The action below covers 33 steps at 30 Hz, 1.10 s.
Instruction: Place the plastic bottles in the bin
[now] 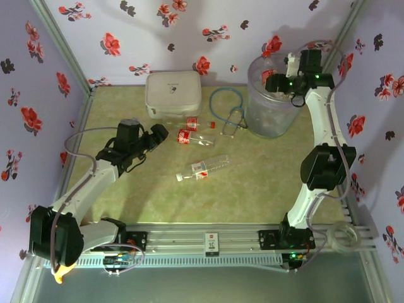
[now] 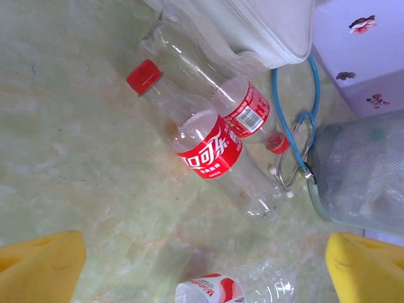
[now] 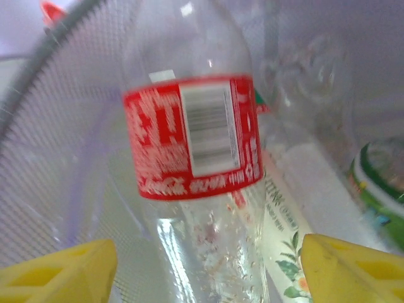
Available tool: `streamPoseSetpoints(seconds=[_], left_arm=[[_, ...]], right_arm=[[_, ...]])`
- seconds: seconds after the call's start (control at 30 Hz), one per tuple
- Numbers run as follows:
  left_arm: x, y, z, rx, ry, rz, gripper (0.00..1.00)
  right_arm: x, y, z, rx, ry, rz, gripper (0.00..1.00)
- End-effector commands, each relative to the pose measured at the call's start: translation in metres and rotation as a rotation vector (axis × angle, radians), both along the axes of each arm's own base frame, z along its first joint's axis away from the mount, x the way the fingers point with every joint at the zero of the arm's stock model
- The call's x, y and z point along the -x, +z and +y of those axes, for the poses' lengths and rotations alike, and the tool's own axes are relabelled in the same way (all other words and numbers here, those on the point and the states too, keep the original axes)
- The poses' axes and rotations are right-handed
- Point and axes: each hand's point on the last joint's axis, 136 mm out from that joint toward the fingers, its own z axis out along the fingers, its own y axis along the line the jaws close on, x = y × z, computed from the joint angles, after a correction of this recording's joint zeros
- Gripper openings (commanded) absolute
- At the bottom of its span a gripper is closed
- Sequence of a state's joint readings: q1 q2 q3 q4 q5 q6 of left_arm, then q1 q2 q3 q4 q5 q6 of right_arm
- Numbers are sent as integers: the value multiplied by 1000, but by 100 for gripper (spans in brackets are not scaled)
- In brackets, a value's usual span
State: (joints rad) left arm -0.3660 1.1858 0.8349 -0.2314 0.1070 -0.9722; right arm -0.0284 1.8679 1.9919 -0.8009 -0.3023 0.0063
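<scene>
While three of the plastic bottles lie out on the table [image 1: 252,189], the step in hand reads as a drop at the bin [image 1: 271,123], with the next pickup being lined up.

Top external:
- The right gripper [image 1: 278,82] hangs over the bin at the far right.
- The left gripper [image 1: 158,134] is raised, just beside a pair of bottles near the white case [image 1: 173,95].
- The third bottle [image 1: 205,167] lies apart from them, nearer the arm bases. Its long axis runs roughly left to right.

Left wrist:
- The left gripper's jaws gape wide with nothing between them.
- The red-capped bottle [image 2: 208,151] lies flat on a diagonal, cap toward the upper left.
- The second bottle [image 2: 246,113] lies against it and points the opposite way, cap toward the bin.

Right wrist:
- The red-label bottle [image 3: 192,136] is inside the bin wall, long axis near upright and leaning. I cannot tell which end carries the cap.
- The yellow fingertips [image 3: 57,271] stand apart and clear of it on both sides, so the grip is let go.
- More bottles lie beneath.

Next, likely:
- The right arm lifts clear of the rim.
- The left gripper closes across the red-capped bottle's body, square to its axis.
</scene>
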Motion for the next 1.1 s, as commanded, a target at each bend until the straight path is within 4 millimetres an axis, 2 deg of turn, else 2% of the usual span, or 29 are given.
streamPoseSetpoints(seconds=[0.0, 0.3, 0.4, 0.5, 0.6, 0.77, 0.87, 1.07], left_arm=[[-7, 7, -3, 9, -9, -27, 98], [-11, 3, -5, -3, -18, -15, 98], [-13, 2, -5, -8, -20, -10, 98], [-15, 0, -7, -5, -21, -6, 98], [-16, 0, -8, 0, -26, -6, 98], [-13, 1, -8, 1, -29, -8, 98], [-12, 0, -7, 1, -29, -8, 98], [-13, 0, -8, 7, -25, -7, 98]], right_arm=[[-2, 27, -3, 11, 2, -49, 76], [-51, 18, 1, -42, 3, -74, 67], [-60, 17, 8, -77, 20, -79, 67], [-66, 7, 10, -85, 22, -64, 68], [-64, -8, 14, -103, 39, -22, 67], [-50, -25, 15, -96, 38, 35, 54], [-38, -21, 18, -101, 48, 24, 48], [-13, -2, 20, -78, 85, 21, 50]])
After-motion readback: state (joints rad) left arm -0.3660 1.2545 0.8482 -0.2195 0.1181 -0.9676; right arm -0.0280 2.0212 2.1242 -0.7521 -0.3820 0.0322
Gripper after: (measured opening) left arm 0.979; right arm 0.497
